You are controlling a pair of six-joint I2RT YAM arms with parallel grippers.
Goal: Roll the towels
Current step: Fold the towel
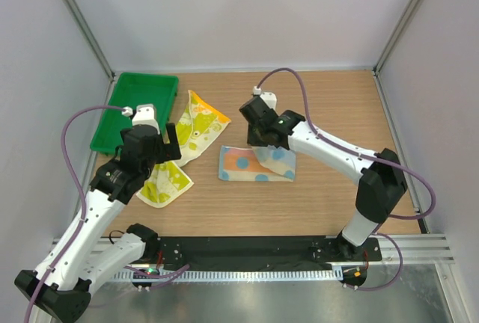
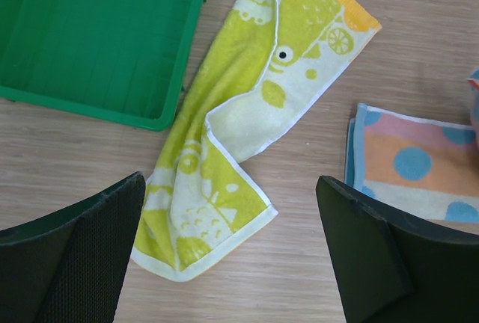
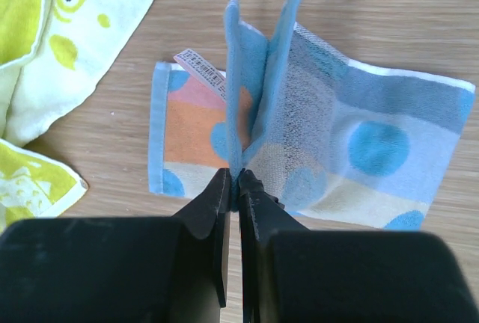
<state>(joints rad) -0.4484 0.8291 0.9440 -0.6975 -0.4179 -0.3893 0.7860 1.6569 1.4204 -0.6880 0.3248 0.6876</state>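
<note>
Overhead, the left gripper [image 1: 163, 142] hangs wide open above the yellow-green towel [image 1: 198, 122], holding nothing. This towel lies crumpled on the table [image 1: 337, 106], just beside the green tray [image 1: 131, 91]. The right gripper [image 1: 266, 146] is clamped on a raised part of the blue towel [image 1: 239, 166] near the table centre.

Left wrist view: both fingers [image 2: 82, 256] stand far apart with only bare wood and the yellow-green towel's lower end between them.

Right wrist view: the jaws are nearly together, pinching an upright fold of the blue towel. The remainder lies flat, with its label showing.
</note>
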